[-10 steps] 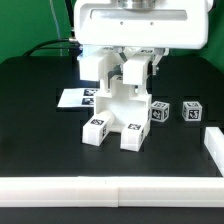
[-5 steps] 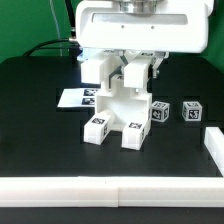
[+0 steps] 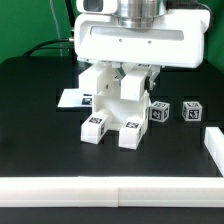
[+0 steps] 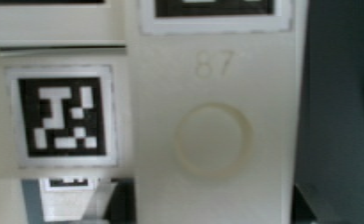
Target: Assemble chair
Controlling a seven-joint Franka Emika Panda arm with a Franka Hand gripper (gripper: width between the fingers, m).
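Observation:
The partly built chair [image 3: 120, 108] stands on the black table in the middle of the exterior view. It is a blocky white piece with two tagged feet [image 3: 94, 127] toward the camera. My gripper [image 3: 133, 84] reaches down from above and is shut on its upper block. In the wrist view that block [image 4: 214, 120], with an embossed oval, fills the space between my dark fingers [image 4: 122, 205]. A tagged part [image 4: 63, 110] lies beside it. Two loose small tagged cubes [image 3: 159, 111] [image 3: 192, 112] rest on the table to the exterior view's right of the chair.
The marker board [image 3: 70, 98] lies flat at the exterior view's left, just behind the chair. A long plain white rail [image 3: 110, 190] runs along the front edge, with another piece [image 3: 214, 146] at the right. A cable runs along the back left.
The gripper's body sits lower in the exterior view than before. The held chair piece has shifted slightly to the exterior view's left. The cubes have not moved.

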